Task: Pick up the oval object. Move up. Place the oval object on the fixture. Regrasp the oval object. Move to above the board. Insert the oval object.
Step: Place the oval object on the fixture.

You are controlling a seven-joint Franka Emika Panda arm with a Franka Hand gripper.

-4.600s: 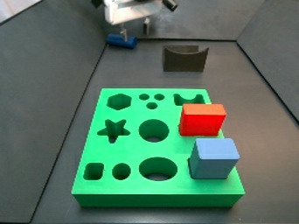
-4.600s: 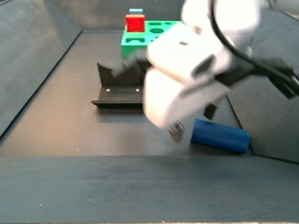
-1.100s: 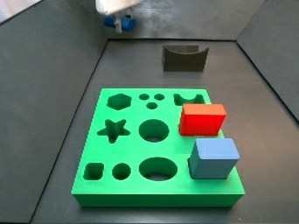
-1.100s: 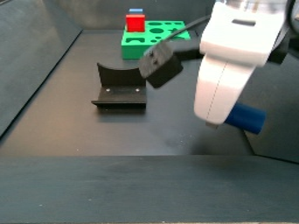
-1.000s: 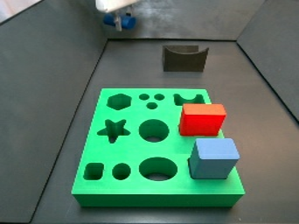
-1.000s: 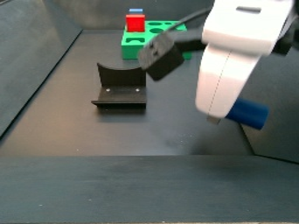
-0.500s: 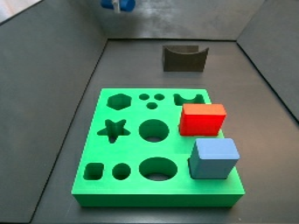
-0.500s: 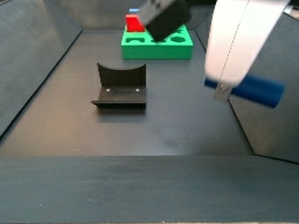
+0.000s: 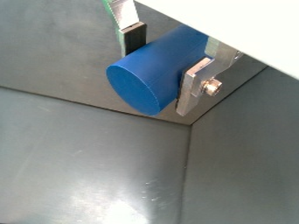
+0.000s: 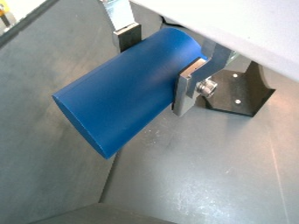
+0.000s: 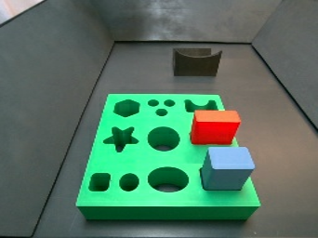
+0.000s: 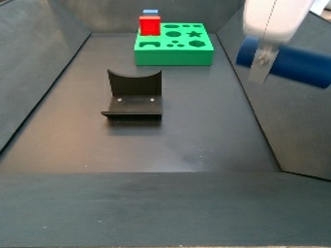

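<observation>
My gripper [image 9: 163, 61] is shut on the oval object [image 9: 149, 77], a smooth dark blue peg held crosswise between the silver fingers in both wrist views [image 10: 160, 61]. The oval object [image 10: 114, 98] sticks out well past the pads. In a side view the gripper [image 12: 265, 58] hangs high at the right wall, with the oval object [image 12: 301, 67] pointing right. The fixture [image 12: 134, 95] stands on the floor, lower and to the left, and its notch is empty [image 11: 196, 61]. It also shows beneath the fingers as the dark fixture [image 10: 240, 93]. The green board [image 11: 125, 164] lies beyond [image 12: 175, 57].
A red cube [image 11: 215, 126] and a lighter blue cube [image 11: 229, 168] sit on the board's right side. Only the red cube [image 12: 150, 23] shows clearly in the far view. Dark sloping walls enclose the floor on both sides.
The gripper has risen with the oval object held in it, and has left the top of one side view. The fixture, the board and the cubes have not moved.
</observation>
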